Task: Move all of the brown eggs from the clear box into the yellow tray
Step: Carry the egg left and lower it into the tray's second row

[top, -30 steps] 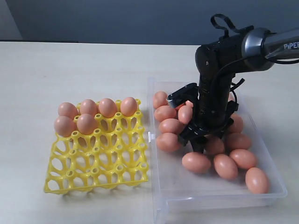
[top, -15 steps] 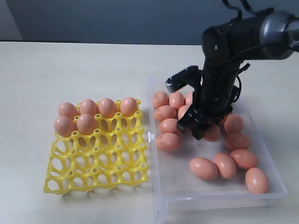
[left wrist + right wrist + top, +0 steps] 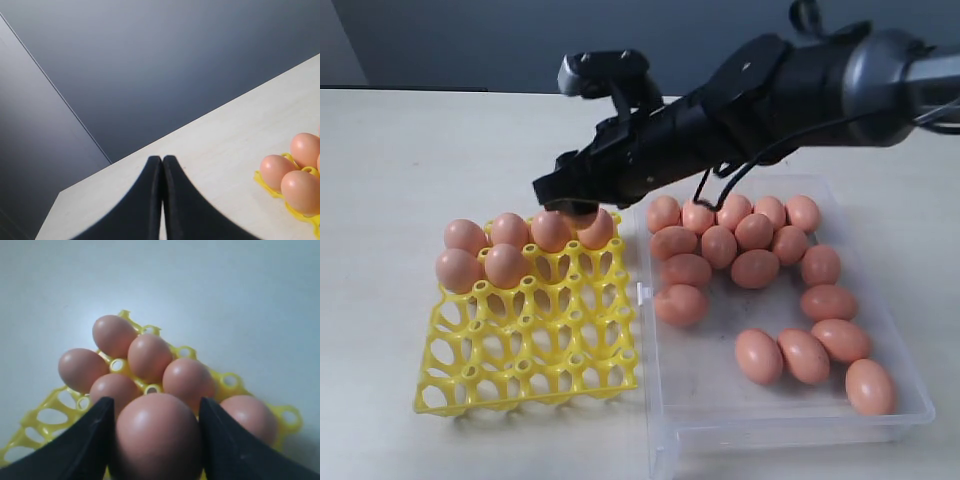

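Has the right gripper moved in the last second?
Yes. The right gripper has swung left out of the clear box and hangs over the far row of the yellow tray, fingers shut on a brown egg.

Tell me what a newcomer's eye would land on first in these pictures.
First, the black right tool, reaching across and clamped on one smooth orange-brown oval egg over the far side of the bright yellow plastic lattice egg tray. Six matching eggs already sit in its far cups. Many more lie loose in the shallow clear plastic box to the right.
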### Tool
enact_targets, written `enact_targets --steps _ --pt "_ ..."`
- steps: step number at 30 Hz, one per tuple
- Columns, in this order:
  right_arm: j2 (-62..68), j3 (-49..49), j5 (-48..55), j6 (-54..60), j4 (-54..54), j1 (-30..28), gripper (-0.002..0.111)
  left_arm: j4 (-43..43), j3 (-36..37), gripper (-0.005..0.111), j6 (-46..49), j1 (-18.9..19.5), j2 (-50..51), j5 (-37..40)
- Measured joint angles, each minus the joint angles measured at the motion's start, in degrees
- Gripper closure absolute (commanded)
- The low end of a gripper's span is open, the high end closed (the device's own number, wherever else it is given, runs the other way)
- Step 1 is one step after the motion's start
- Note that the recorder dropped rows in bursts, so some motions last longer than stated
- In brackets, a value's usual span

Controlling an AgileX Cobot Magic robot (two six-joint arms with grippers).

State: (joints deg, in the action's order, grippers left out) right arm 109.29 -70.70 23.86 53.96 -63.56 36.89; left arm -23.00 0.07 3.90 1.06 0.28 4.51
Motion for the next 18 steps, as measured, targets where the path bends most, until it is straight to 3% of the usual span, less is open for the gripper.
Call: enact_targets --steps 3,11,18 --pt "4.15 0.11 -0.60 9.42 -9.59 1.16 0.107 0.00 0.00 0.106 0.00 0.00 0.00 0.00" --pt "6.59 0.11 -1.12 24.56 -22.72 2.41 0.107 0.00 0.00 0.106 0.00 0.00 0.00 0.00" --pt "6.59 0.11 -1.12 31.27 -29.32 2.76 0.107 0.00 0.00 0.106 0.00 0.00 0.00 0.00"
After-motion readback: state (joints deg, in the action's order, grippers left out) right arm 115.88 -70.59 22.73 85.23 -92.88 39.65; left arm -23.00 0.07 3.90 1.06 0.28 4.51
